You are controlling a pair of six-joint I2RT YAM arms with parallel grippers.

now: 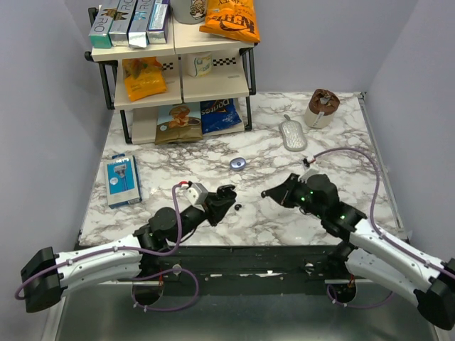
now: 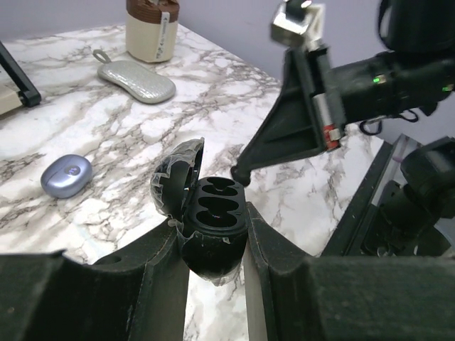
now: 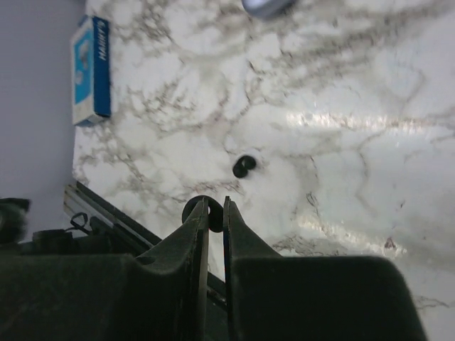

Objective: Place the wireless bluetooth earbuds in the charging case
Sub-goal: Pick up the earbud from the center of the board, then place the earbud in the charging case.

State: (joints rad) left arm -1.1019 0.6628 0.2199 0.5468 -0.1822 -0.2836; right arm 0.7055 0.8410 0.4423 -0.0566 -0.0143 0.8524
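- Your left tool clamps the charging case, lid open, with the wells facing the other arm.
- The second earbud lies loose on the surface, awaiting pickup.
- Your right tool pinches one earbud at its tips, well short of the case.

Robot manipulation test cell dressed as a pantry corner. A marble-patterned counter is boxed in by plain grey walls. A tiered shelf rack carries snack bags, cartons and a mug. Opposite the rack, the left arm and right arm are bolted at the counter's edge.
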